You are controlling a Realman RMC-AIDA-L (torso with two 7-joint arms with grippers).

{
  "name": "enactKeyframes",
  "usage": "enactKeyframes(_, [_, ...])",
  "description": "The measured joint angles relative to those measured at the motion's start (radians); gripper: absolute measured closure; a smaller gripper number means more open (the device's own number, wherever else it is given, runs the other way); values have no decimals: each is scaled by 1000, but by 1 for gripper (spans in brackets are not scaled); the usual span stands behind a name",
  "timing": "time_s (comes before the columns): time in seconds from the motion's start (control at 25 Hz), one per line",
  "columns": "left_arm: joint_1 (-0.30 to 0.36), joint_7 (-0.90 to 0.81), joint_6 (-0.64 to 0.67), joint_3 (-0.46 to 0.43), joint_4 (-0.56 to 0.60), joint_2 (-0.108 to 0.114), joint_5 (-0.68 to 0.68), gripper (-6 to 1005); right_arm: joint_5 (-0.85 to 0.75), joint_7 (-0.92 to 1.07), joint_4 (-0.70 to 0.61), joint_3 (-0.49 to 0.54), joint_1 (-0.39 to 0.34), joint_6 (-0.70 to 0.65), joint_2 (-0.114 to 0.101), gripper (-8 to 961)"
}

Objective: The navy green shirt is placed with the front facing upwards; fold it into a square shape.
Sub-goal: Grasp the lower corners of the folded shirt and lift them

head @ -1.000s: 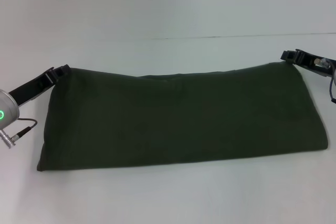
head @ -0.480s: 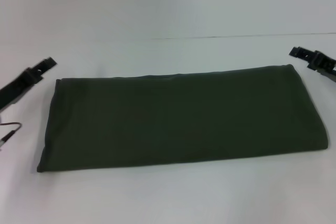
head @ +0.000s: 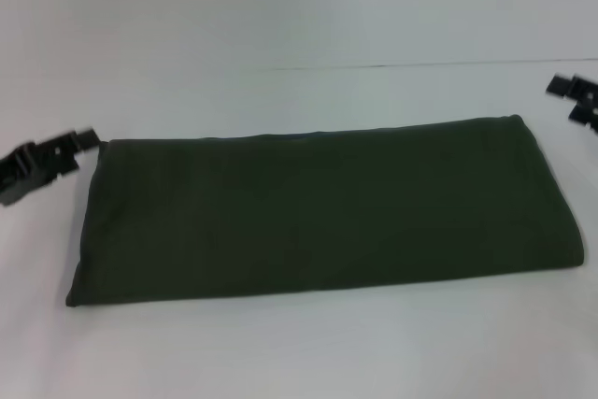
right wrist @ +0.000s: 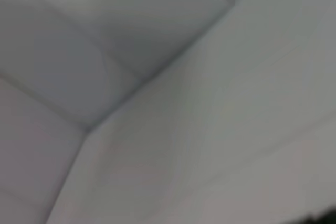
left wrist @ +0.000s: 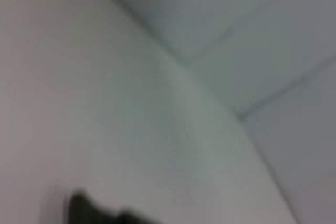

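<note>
Shirt (head: 327, 212) flat on the white table (head: 299, 352), folded into a long dark band running left to right, print and collar hidden. Left gripper (head: 42, 161) just beside the band's far-left corner, apparently off the cloth; jaws open and empty. Right gripper (head: 577, 98) near the far-right corner, clear of the cloth, fingers parted and empty. Wrist views show only bare surface and wall.

Judged step: band made, ends yet to be brought together for a square. To do it well: take one short end at both corners, pinch every layer, lift only slightly, carry across to the other end, match edges, keep long sides aligned, then let go and smooth.
</note>
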Motion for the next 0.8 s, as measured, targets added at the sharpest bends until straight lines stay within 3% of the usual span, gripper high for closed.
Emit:
enactKeyframes(0.16, [-7, -127, 145, -2, 84, 27, 185, 288, -165, 103, -4, -8, -2, -110, -43, 92])
enactKeyframes(0.32, [-16, -204, 228, -6, 139, 51, 341, 290, -270, 147, -8, -9, -12, -178, -57, 96])
enactKeyframes(0.52, [-33, -217, 252, 19, 149, 58, 459, 292, -312, 152, -20, -7, -25, -222, -63, 95])
enactKeyframes(0.8, [-54, -216, 199, 62, 97, 56, 482, 296, -323, 145, -20, -10, -26, -224, -62, 95])
